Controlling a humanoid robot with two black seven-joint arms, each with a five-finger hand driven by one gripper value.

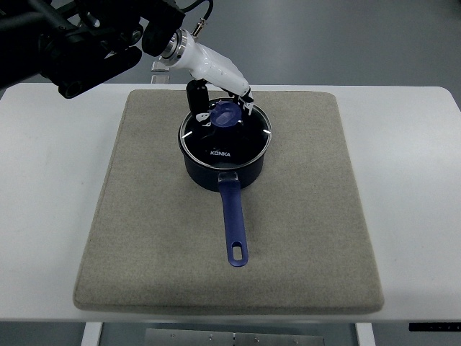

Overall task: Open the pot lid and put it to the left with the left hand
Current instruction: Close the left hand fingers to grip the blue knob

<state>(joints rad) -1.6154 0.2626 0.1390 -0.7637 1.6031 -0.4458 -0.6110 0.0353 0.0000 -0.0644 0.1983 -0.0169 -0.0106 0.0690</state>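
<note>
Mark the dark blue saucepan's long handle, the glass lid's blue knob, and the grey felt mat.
Saucepan handle point(233, 220), top view, midway along its shaft.
Lid knob point(225, 114), top view, on its blue top.
Grey mat point(144, 216), top view, bare area to the pan's left.

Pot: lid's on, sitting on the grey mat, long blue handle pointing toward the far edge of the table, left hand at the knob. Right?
Yes, that's right. In the top view the pot's blue handle points toward the far edge, away from the robot's side. The rest holds too: the lid is on, the pot sits on the grey mat, and the left hand is at the knob.
</note>
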